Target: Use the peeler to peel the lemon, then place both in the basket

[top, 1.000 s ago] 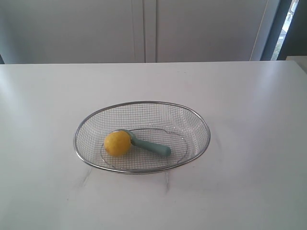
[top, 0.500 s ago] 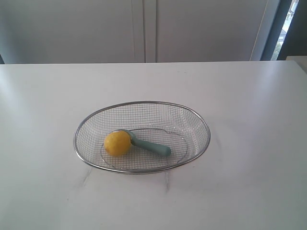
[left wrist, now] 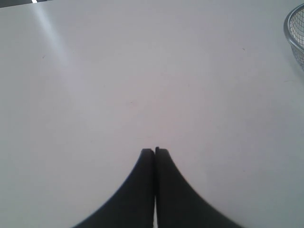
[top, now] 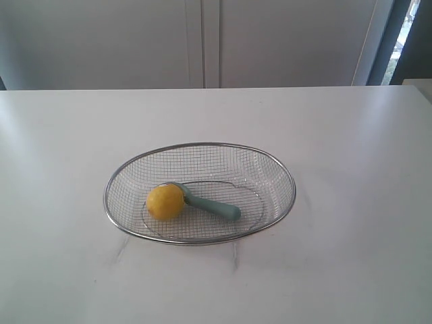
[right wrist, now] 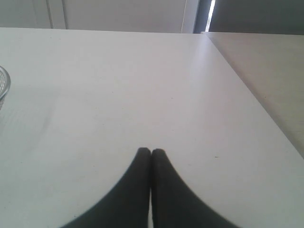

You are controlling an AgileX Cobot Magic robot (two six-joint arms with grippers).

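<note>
Both pinched shut on nothing, with left gripper (left wrist: 155, 151) and right gripper (right wrist: 151, 151) well apart from the basket (top: 200, 144) cradling lemon (top: 165, 201) against peeler (top: 216, 206); risks clipping its rim, spilling the lemon, on any fresh reach.

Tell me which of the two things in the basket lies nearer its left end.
The lemon, round and yellow; the teal peeler stretches from it toward the right of the basket.
</note>
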